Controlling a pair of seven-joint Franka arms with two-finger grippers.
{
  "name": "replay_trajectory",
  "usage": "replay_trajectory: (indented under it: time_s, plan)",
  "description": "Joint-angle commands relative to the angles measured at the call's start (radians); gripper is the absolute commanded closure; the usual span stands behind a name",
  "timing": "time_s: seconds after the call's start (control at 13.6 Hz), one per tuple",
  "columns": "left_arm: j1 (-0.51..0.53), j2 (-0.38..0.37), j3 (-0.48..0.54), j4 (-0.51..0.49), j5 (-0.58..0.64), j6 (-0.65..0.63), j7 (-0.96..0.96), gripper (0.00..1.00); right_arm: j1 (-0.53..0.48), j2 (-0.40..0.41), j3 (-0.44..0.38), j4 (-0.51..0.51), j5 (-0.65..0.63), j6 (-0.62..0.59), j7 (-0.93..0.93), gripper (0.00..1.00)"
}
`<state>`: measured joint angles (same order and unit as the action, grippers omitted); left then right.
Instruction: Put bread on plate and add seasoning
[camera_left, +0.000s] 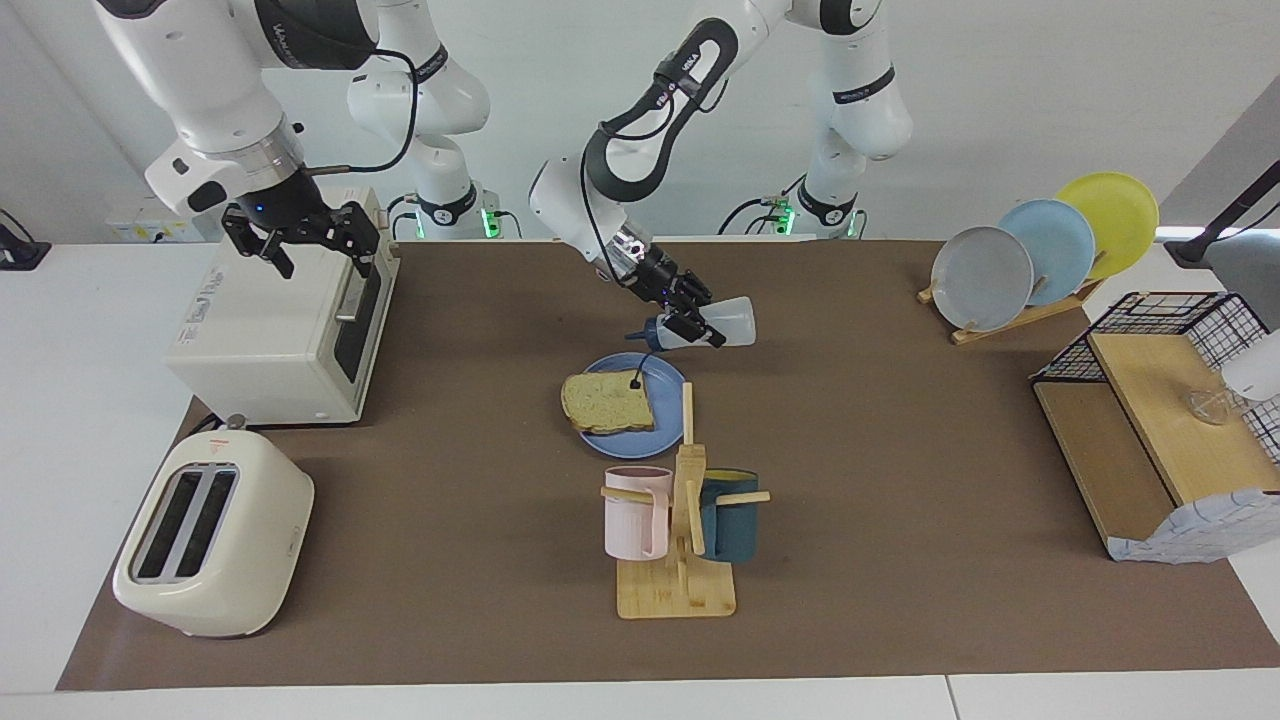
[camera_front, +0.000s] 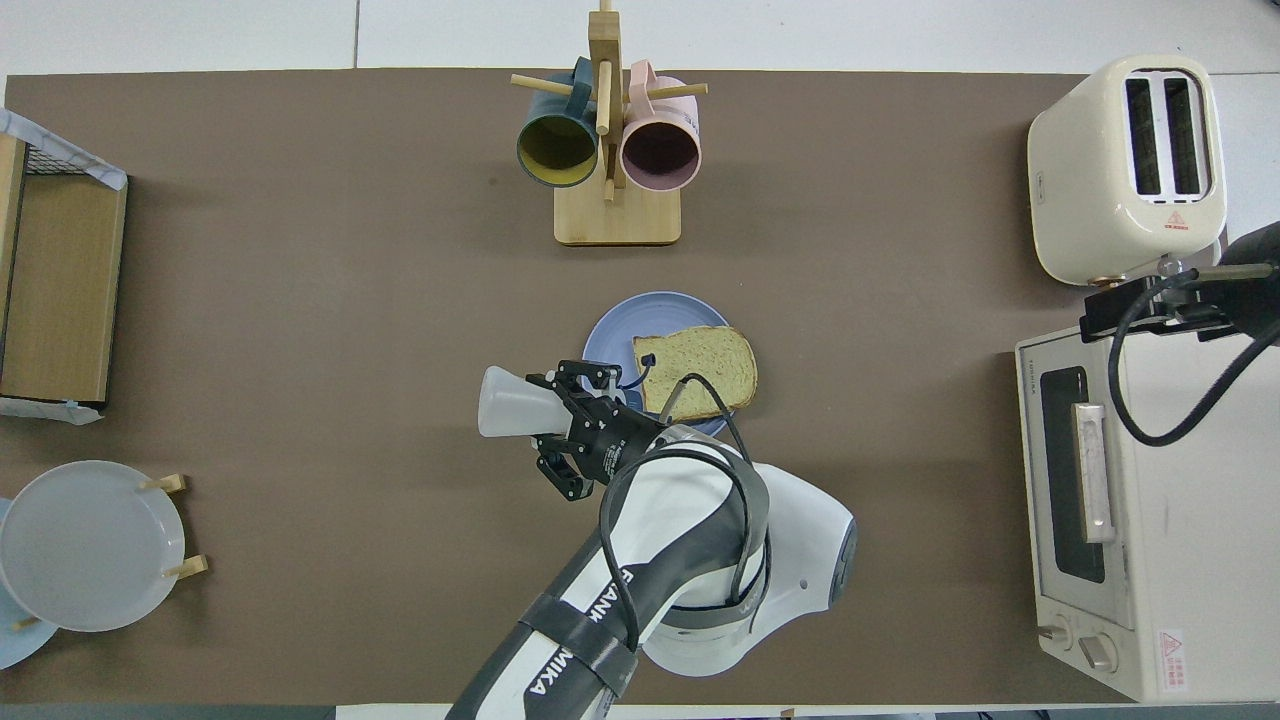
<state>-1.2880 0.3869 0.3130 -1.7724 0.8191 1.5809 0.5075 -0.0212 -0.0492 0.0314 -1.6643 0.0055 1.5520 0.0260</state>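
Bread (camera_left: 608, 400) lying on periwinkle plate (camera_left: 665, 375) mid-desk; seasoning bottle (camera_left: 705, 326) clamped sideways in left pincer (camera_left: 690, 322) over the plate's edge, cap toward the bread; right pincer (camera_left: 305, 235) spread wide, waiting above toaster oven (camera_left: 285, 325).

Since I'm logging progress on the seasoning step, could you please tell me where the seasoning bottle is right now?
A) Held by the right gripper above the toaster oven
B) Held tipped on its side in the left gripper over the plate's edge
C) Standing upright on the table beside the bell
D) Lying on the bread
B: the left gripper is shut on the seasoning bottle, tipped sideways with its dark cap toward the bread on the plate.
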Motion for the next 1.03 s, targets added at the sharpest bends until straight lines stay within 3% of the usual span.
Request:
replay_trajectory:
  time_s: [0.0,0.07,0.22,0.37,0.51,0.96]
  plan:
    - [-0.023,0.077,0.011,0.022,0.115,-0.106,-0.001,1.00,-0.017,0.018,0.009,0.023,-0.002,-0.068,0.009,0.00]
    - [-0.033,0.168,0.012,0.063,0.127,-0.128,-0.003,1.00,-0.016,0.032,0.005,0.056,-0.002,-0.096,0.009,0.00]
    - [-0.016,0.198,0.017,0.120,0.147,-0.125,-0.003,1.00,-0.016,0.026,-0.020,0.080,-0.002,-0.142,-0.015,0.00]
    - [0.004,0.204,0.015,0.111,0.280,-0.124,-0.003,1.00,-0.017,0.022,-0.028,0.071,-0.004,-0.132,-0.029,0.00]
    - [0.009,0.286,0.017,0.105,0.372,-0.127,-0.003,1.00,-0.017,0.022,-0.025,0.070,-0.004,-0.128,-0.028,0.00]
    - [-0.002,0.294,0.017,0.117,0.400,-0.137,-0.001,1.00,-0.016,0.020,-0.011,0.069,-0.004,-0.115,-0.021,0.00]
